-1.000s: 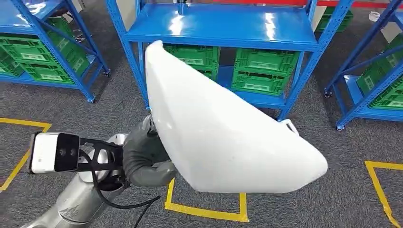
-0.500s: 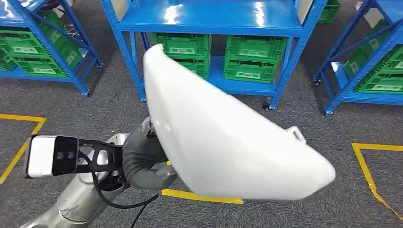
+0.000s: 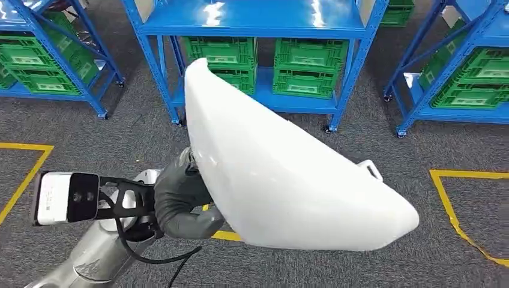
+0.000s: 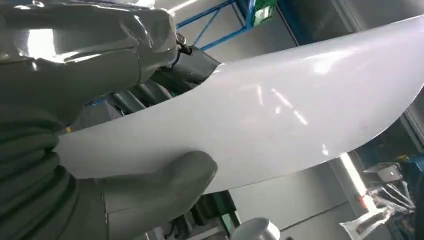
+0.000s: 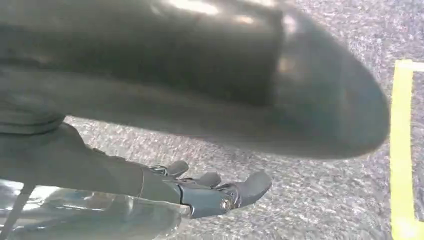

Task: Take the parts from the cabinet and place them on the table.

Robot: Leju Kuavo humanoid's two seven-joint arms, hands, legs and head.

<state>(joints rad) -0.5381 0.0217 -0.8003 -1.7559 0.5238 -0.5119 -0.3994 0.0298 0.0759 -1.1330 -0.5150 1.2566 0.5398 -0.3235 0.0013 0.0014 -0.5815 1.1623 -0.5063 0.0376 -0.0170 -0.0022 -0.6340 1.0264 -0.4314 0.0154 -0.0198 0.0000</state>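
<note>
White panel gripped at its edge by left hand.

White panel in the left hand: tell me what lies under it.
Under the white panel, which the left hand grips, grey carpet and yellow floor tape run out of sight. The floor directly beneath is covered.

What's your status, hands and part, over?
Left hand grips the white curved panel by its edge. Right hand hangs over carpet, holding nothing. Blue rack with green crates ahead; table not sighted.
</note>
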